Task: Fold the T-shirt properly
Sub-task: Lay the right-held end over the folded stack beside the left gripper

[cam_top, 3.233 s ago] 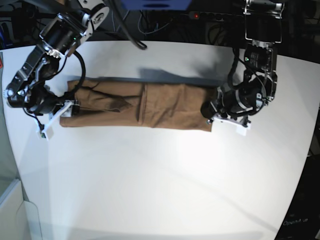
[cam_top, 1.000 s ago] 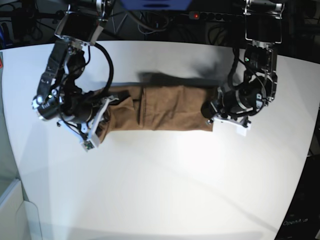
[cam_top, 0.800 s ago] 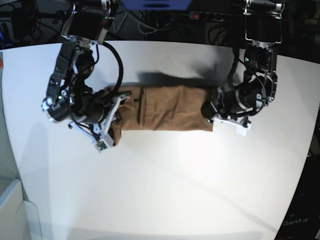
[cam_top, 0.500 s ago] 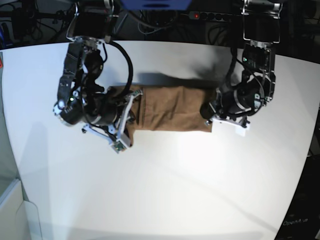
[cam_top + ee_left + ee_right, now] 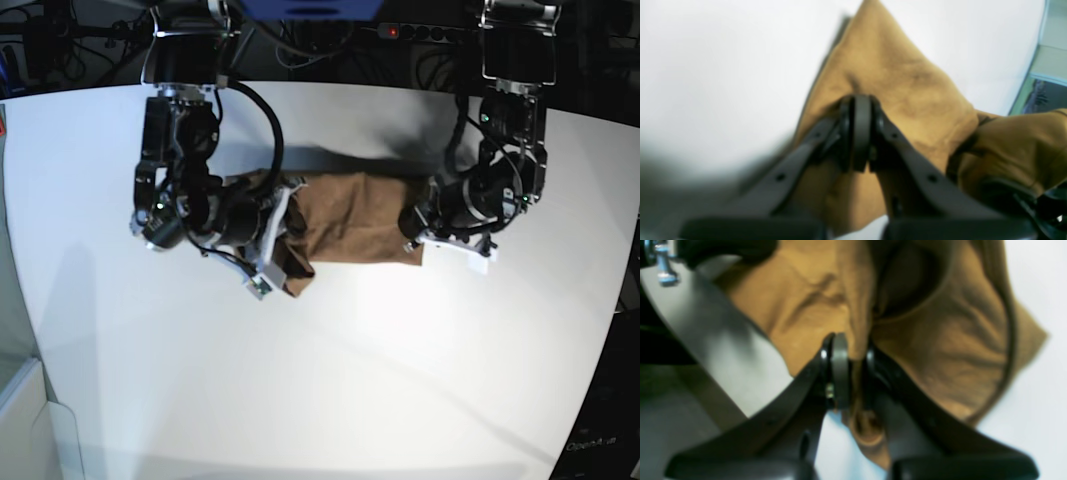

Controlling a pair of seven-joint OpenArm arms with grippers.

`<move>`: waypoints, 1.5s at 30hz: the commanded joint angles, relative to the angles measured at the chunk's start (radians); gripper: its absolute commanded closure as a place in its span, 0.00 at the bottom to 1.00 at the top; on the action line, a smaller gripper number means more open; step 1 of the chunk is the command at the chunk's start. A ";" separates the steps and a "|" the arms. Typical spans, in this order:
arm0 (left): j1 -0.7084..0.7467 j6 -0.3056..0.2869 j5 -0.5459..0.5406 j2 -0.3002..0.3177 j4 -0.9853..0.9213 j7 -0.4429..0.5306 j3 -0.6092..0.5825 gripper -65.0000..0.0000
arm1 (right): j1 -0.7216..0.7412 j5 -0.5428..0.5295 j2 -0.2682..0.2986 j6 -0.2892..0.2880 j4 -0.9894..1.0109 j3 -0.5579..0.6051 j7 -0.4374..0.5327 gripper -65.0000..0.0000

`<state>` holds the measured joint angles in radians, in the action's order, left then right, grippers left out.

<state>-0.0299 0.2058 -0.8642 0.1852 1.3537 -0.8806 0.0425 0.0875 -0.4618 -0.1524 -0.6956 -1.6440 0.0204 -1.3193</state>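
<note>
The tan-brown T-shirt (image 5: 355, 225) lies as a folded band across the white table (image 5: 330, 370). My right gripper (image 5: 278, 248), on the left of the base view, is shut on the shirt's left end and holds it bunched and lifted over the band. The right wrist view shows its fingers (image 5: 840, 370) pinching a fold of the cloth (image 5: 957, 350). My left gripper (image 5: 425, 235) is shut on the shirt's right end near the table. In the left wrist view its fingertips (image 5: 858, 133) press on the cloth (image 5: 900, 83). No white tag shows.
Dark cables and a power strip with a red light (image 5: 392, 31) run behind the table's far edge. The table's curved left edge (image 5: 25, 330) drops off to a pale floor. White tabletop extends in front of the shirt.
My right gripper has carried the shirt's left end to the right, so the band on the table is shorter. My left gripper has stayed almost still on the right end.
</note>
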 commanded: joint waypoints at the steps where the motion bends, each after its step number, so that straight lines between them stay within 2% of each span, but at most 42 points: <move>1: 0.005 0.016 0.026 0.006 0.014 -0.021 -0.002 0.97 | 0.021 -0.027 -0.005 -0.003 -0.008 0.011 0.027 0.94; 9: 0.002 0.016 0.029 -0.011 0.020 -0.021 -0.002 0.97 | 0.019 -0.039 -0.005 -0.003 0.000 0.197 0.060 0.94; 13: 0.002 0.016 0.035 -0.019 0.013 -0.021 -0.002 0.97 | 0.047 -0.137 -0.005 -0.003 0.001 0.261 0.082 0.94; 22: 0.003 0.016 0.036 -0.010 0.013 -0.021 -0.002 0.97 | 0.087 -0.159 0.006 -0.003 0.001 0.266 0.057 0.94; 27: 0.002 0.016 0.036 -0.010 0.013 -0.021 -0.002 0.97 | 0.085 -0.160 -0.005 -0.003 0.000 0.270 0.013 0.94; 31: 0.002 0.016 0.036 -0.010 0.014 -0.021 -0.002 0.97 | 0.079 -0.160 -0.005 -0.003 0.000 0.313 0.024 0.94; 39: 0.006 0.016 0.036 -0.010 0.022 -0.022 -0.002 0.97 | 0.084 -0.160 -0.005 -0.003 0.005 0.313 0.080 0.94; 45: 0.009 0.016 0.029 -0.010 0.023 -0.022 -0.002 0.97 | 0.097 -0.157 -0.005 -0.003 0.083 0.316 0.106 0.94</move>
<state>-0.0196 0.2092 -0.8505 0.1692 1.3701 -0.8814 0.0429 0.1585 -0.5934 -0.1471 -0.6952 -1.5444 0.3344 -1.2392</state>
